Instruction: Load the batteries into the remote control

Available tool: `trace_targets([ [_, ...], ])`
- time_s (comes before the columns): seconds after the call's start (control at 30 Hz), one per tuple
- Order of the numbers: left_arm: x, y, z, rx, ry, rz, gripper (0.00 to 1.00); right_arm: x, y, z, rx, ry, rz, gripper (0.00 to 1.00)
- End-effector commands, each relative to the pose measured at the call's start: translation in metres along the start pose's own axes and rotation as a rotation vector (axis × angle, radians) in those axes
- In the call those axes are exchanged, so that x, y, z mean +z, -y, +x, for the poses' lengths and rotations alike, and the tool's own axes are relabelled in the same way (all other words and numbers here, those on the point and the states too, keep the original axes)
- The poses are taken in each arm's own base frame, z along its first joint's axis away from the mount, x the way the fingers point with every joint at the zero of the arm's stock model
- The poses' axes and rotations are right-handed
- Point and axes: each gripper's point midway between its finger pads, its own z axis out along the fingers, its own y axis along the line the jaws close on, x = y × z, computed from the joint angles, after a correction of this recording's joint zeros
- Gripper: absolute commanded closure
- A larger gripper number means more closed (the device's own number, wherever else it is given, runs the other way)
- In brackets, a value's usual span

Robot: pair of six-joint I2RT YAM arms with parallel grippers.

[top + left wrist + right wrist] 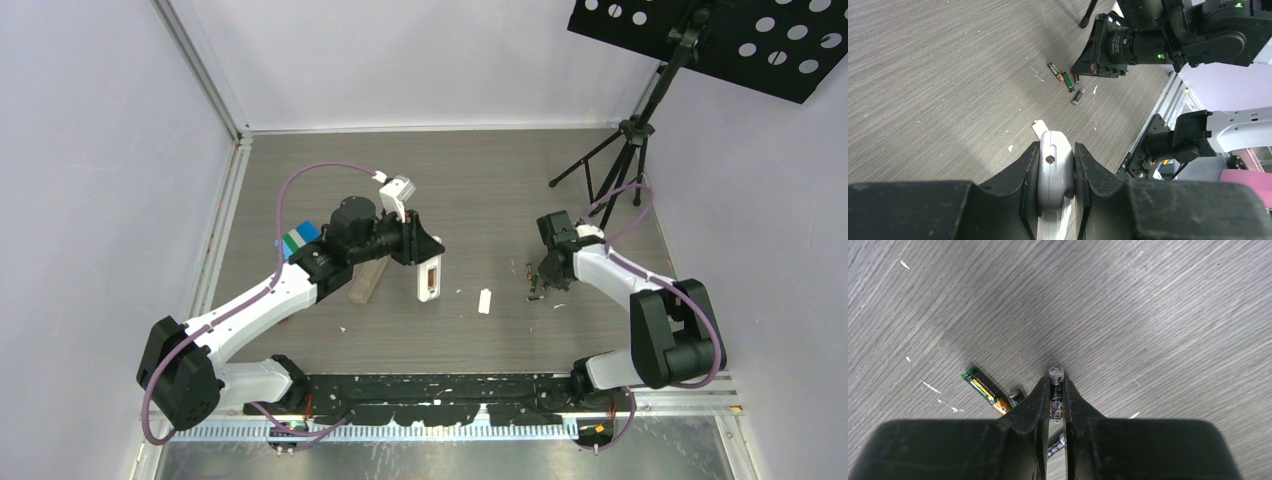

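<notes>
Two white-and-black arms with purple cabling.
Left arm (pixel 255 305) and right arm (pixel 610 270): white link shells, black joint housings, looping purple cables (pixel 335 165); blue-green block (pixel 298 240) on the table behind the left one.

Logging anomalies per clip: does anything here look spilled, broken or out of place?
White flecks litter the table, like chipped debris. A small white piece lies loose between the arms; what it is cannot be told. Spare batteries lie scattered beside the right gripper.

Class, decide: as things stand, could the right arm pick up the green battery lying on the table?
Probably not yet. Nothing covers the green battery, and it lies just beside the right end effector, but that is shut on another battery.
</notes>
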Motion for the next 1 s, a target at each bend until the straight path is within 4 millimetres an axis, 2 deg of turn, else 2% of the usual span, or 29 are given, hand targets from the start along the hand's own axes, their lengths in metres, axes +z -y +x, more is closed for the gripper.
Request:
trace_targets([
  [0.0,0.000,0.015,-0.016,-0.035,0.033,0.057,1.00,-0.022,-0.003,-0.020,0.052,0.076,-0.045,0.92],
  [0.13,0.006,0.018,-0.013,-0.077,0.007,0.075,1.00,-0.065,-0.025,-0.042,0.039,0.178,-0.187,0.92],
  [0.27,0.009,0.017,-0.013,-0.111,-0.017,0.070,1.00,-0.122,-0.064,-0.046,-0.030,0.265,-0.421,0.93],
  [0.4,0.008,0.014,-0.017,-0.150,-0.024,0.073,1.00,-0.184,-0.106,-0.033,-0.138,0.323,-0.676,0.93],
  [0.53,0.006,0.001,-0.014,-0.202,-0.031,0.070,1.00,-0.240,-0.138,-0.003,-0.235,0.336,-0.930,0.93],
  [0.6,0.005,-0.009,-0.014,-0.275,-0.032,0.077,1.00,-0.262,-0.149,0.010,-0.273,0.337,-1.027,0.93],
  [0.73,0.004,-0.022,-0.014,-0.414,-0.019,0.107,1.00,-0.291,-0.165,0.035,-0.341,0.339,-1.154,0.93],
  [0.97,0.002,-0.024,-0.013,-0.494,-0.032,0.135,1.00,-0.305,-0.189,0.061,-0.468,0.384,-1.183,0.93],
])
